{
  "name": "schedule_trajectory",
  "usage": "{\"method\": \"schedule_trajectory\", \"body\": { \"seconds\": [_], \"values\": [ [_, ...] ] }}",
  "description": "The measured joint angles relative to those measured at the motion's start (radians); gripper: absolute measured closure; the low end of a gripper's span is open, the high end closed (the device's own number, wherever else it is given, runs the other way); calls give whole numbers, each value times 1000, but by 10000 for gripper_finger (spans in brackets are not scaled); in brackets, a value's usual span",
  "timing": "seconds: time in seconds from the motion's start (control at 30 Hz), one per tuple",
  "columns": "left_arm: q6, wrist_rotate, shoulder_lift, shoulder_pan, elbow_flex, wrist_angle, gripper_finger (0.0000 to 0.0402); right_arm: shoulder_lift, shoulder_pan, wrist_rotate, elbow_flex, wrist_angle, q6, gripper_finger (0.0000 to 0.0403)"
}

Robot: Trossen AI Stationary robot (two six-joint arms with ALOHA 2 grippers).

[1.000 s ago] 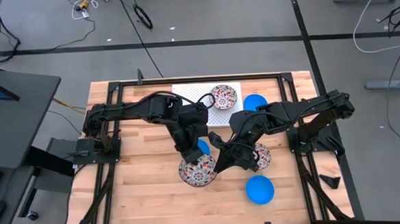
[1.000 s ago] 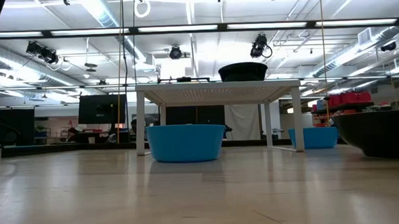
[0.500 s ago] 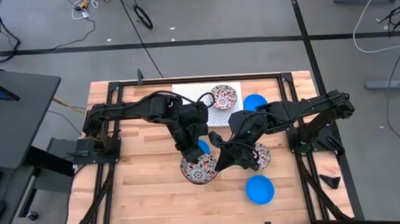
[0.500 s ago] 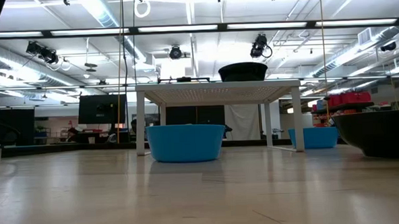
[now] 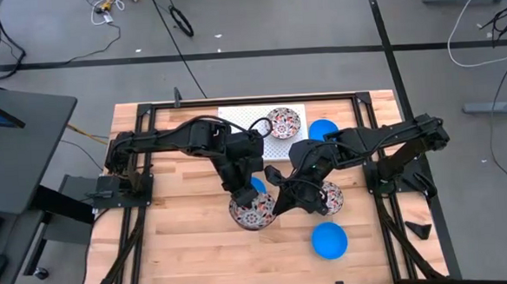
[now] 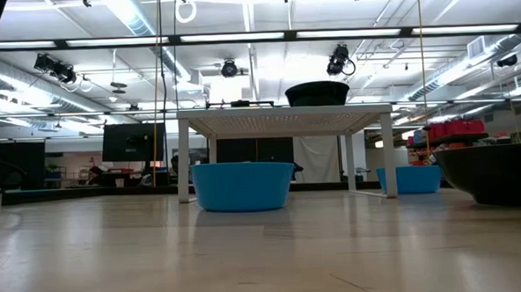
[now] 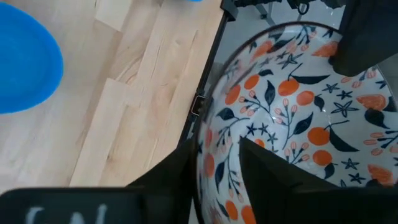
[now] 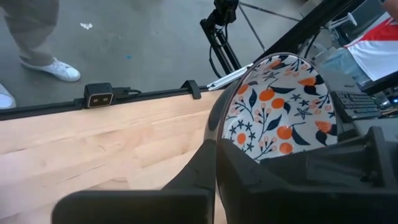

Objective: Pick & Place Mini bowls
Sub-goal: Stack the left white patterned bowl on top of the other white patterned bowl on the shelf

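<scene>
Left end effector (image 5: 244, 197): letting go of the rim of a white floral-patterned mini bowl (image 5: 254, 213) mid-counter.
Right end effector (image 5: 284, 201): clamped on the rim of the same floral mini bowl (image 5: 328, 199).
Counter (image 5: 181, 250): pale wood planks; white perforated rack (image 5: 275, 141) behind.
Room: grey floor.

Both arms: matte black jointed links, dark cabling looped along the left arm (image 5: 192, 136) (right arm (image 5: 384, 139) likewise dark); fingers blocky, black.
</scene>
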Motion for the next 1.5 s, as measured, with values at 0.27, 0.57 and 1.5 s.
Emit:
{"method": "schedule_trajectory", "body": {
  "seconds": [0.27, 0.57, 1.5],
  "values": [
    [0, -8, 0, 5, 0, -20, 219, 0, -1, 5, 0, -7, 19, 394],
    [0, 36, 0, 7, 0, -20, 213, -1, 0, 1, 0, -18, 19, 398],
    [-45, 99, -11, 154, 1, -76, 219, 1, -8, 55, -1, -192, -2, 400]
  ]
}}
